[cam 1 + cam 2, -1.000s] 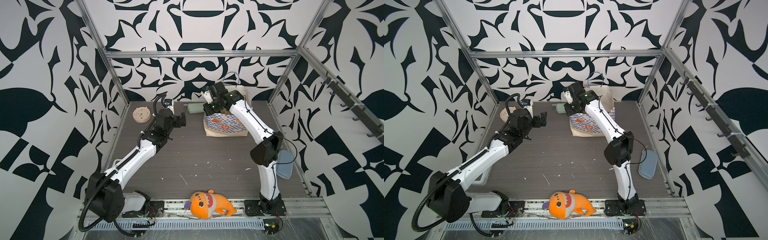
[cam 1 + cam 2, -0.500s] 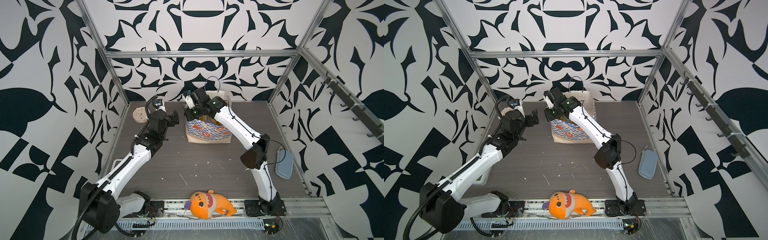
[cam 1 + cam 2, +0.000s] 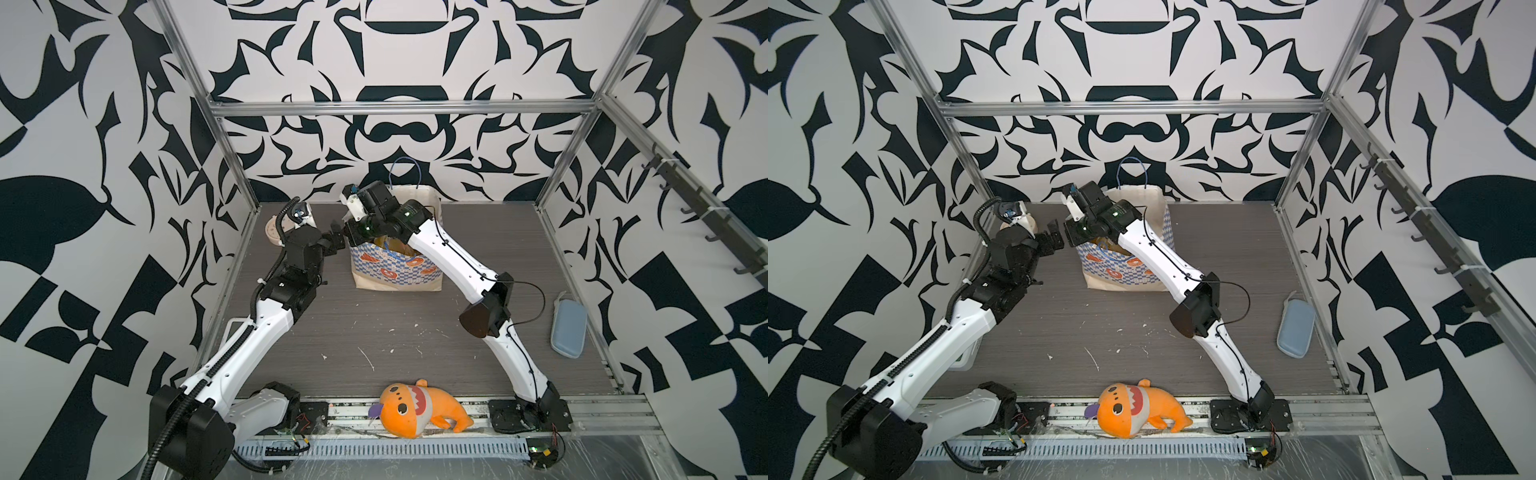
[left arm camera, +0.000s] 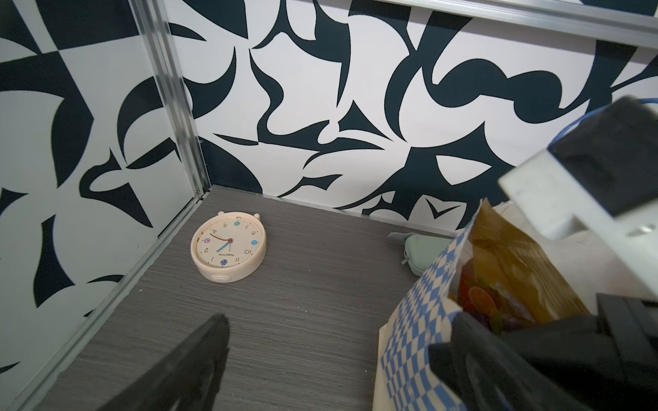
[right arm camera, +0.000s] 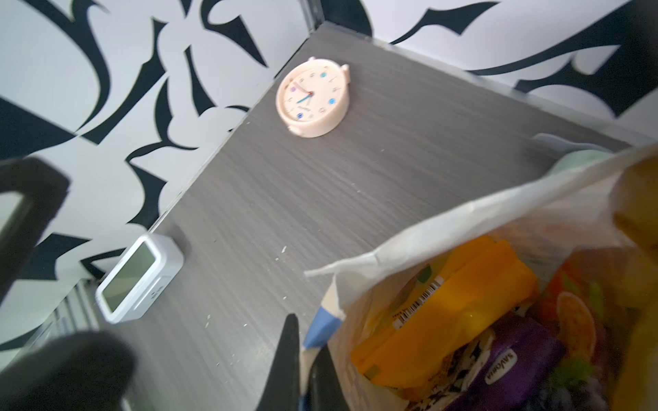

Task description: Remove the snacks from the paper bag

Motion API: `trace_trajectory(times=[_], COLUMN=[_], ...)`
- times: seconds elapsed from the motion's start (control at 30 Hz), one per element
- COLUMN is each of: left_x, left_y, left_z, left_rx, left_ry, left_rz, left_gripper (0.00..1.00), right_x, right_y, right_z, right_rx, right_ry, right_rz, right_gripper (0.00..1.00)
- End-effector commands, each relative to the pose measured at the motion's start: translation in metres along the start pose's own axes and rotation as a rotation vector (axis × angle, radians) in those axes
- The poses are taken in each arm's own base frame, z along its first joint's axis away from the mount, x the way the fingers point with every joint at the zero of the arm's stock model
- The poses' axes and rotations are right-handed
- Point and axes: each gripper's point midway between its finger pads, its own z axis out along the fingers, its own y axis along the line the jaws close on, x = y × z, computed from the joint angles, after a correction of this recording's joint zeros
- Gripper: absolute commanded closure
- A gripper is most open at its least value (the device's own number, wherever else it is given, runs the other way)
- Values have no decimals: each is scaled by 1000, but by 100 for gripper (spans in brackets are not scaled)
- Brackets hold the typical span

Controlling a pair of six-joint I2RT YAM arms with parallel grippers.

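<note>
The blue-and-white checkered paper bag (image 3: 395, 270) (image 3: 1125, 272) stands upright at the back of the table. My right gripper (image 5: 302, 370) (image 3: 352, 232) is shut on the bag's rim at its left corner. Inside the bag lie the snacks: a yellow-orange packet (image 5: 455, 306), a purple packet (image 5: 509, 359) and one with orange fruit pictures (image 5: 576, 320) (image 4: 498, 277). My left gripper (image 4: 331, 356) (image 3: 336, 241) (image 3: 1054, 241) hangs open just left of that same corner, one finger in front of the checkered wall (image 4: 420, 320); it holds nothing.
A cream round clock (image 4: 229, 245) (image 5: 313, 96) lies in the back left corner. A mint-green case (image 4: 423, 249) sits behind the bag and a white digital clock (image 5: 139, 277) by the left wall. A blue case (image 3: 568, 328) lies at the right, an orange plush toy (image 3: 419, 409) at the front edge.
My right gripper has pulled the bag leftward across the back of the table. The left gripper has drawn back to the left, staying open beside the bag.
</note>
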Motion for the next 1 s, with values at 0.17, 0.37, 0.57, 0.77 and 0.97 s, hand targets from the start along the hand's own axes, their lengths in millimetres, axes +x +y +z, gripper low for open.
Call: trace_trajectory(times=[0.17, 0.37, 0.57, 0.77, 0.97], left_x=[-11, -30, -38, -27, -18], left_y=[8, 9, -6, -24, -24], left_z=[0, -5, -7, -1, 5], left_rx=[-32, 3, 148, 209, 208], left_ry=[-21, -45, 11, 172, 178], left_rz=[4, -1, 13, 59, 69], left_gripper=[0, 0, 0, 0, 0], right_x=[-65, -98, -112, -72, -25], right_y=[67, 74, 30, -24, -40], right_z=[-83, -144, -179, -141, -93], right_rx=[-163, -110, 85, 172, 175], right_ry=[-255, -409, -473, -252, -55], right_rz=[-130, -219, -174, -85, -66], right_gripper=[76, 56, 49, 42, 36])
